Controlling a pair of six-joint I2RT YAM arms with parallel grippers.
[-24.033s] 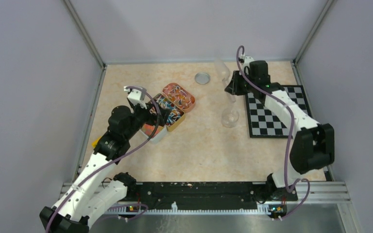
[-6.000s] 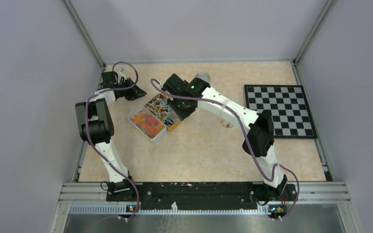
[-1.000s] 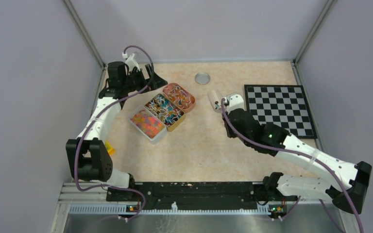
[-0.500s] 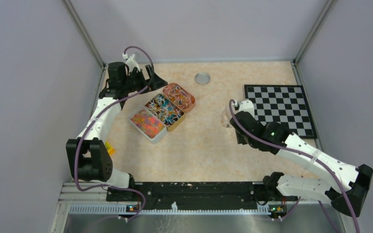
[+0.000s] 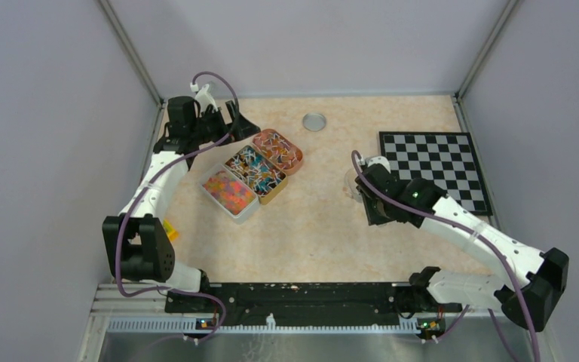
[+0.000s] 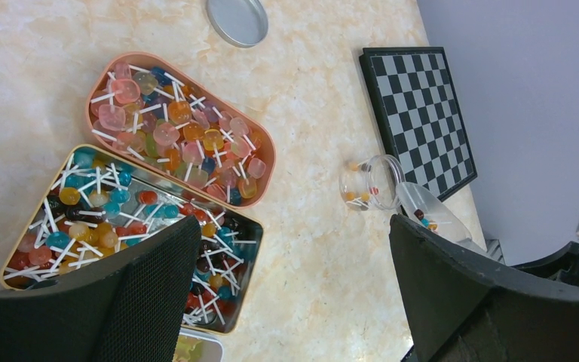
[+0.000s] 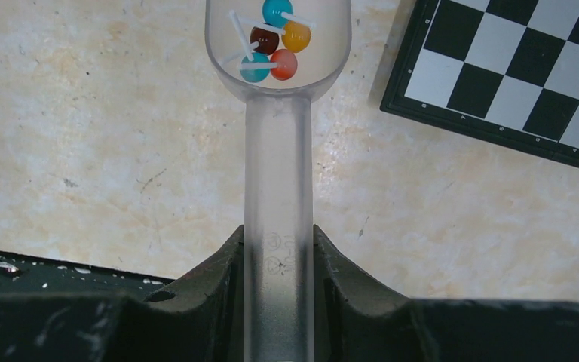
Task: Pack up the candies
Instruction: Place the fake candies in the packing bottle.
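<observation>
beige table (image 5: pixel 309 234): candies (image 5: pixel 228 190) beside lollipop tins (image 5: pixel 255 172); jar (image 6: pixel 368 185) near chessboard (image 5: pixel 437 170).

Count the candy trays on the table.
3, side by side in a diagonal row on the table's left half: the pink tray farthest back, the gold tray in the middle, the white tray nearest the arms. None looks hidden.

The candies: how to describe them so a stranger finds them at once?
On the table's left half lie three trays. The candies fill the white tray, the nearest one: stickless gummy pieces, while the gold tin and pink tin hold lollipops.
</observation>
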